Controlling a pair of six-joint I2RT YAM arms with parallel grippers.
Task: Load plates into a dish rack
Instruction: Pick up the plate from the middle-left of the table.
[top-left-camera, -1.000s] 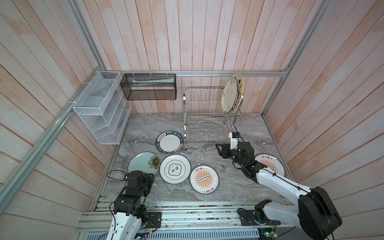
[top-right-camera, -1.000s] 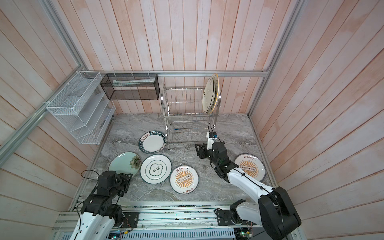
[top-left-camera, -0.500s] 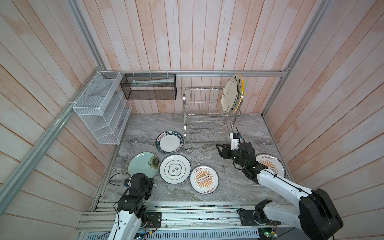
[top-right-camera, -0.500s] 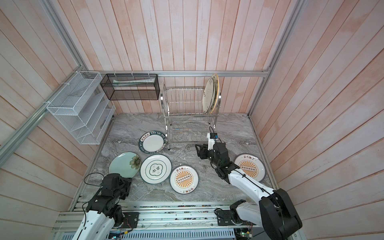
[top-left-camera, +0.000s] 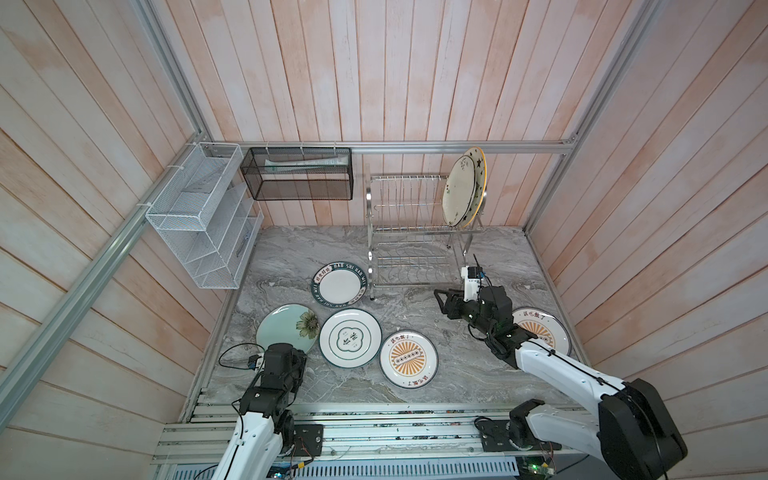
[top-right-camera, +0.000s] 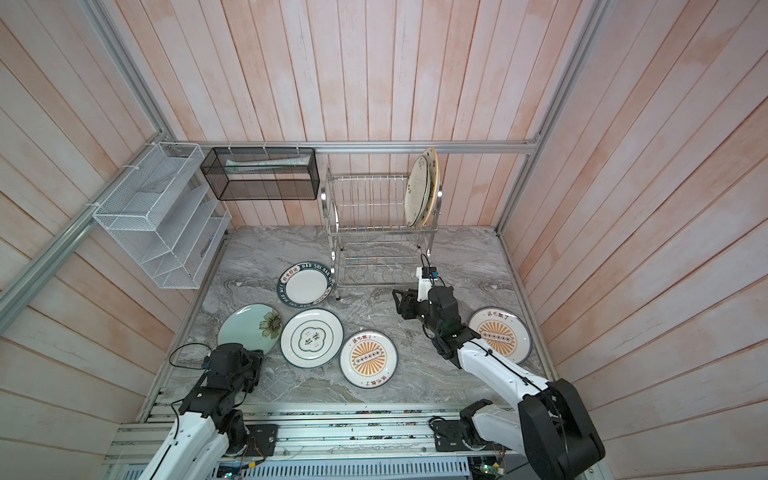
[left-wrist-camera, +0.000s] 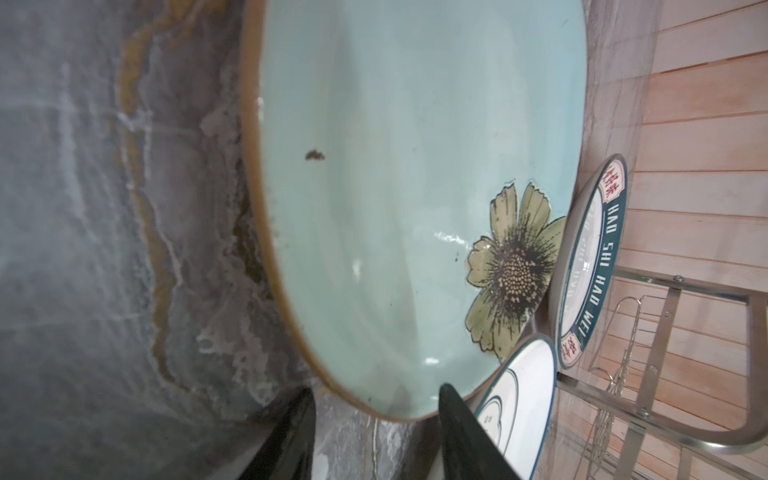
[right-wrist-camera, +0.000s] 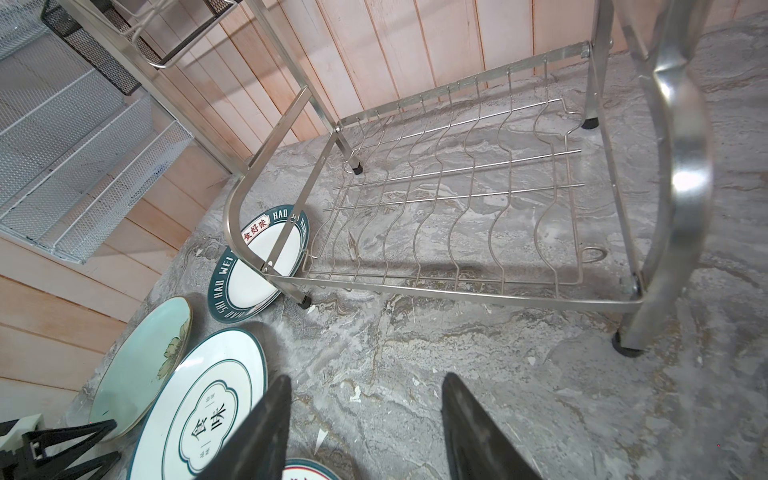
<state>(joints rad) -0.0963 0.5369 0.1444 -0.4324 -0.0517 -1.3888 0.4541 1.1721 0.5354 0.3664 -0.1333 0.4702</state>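
Left tool (left-wrist-camera: 376, 395): fingers apart, nothing gripped, set low over the tabletop (left-wrist-camera: 83, 208) on the robot's left side.
Directly ahead: pale green plate (left-wrist-camera: 395, 187), lying flat and face up, its near rim seemingly between the spread fingers. It is round, so no axis to favour.
Right tool (right-wrist-camera: 368, 386): open and empty, well apart from that plate, facing the dish rack (right-wrist-camera: 457, 187) lower tier.
Upper tier: two plates (top-left-camera: 459, 195) upright at one end.
Judgement: the left arm is nearer; a rim pinch comes next.
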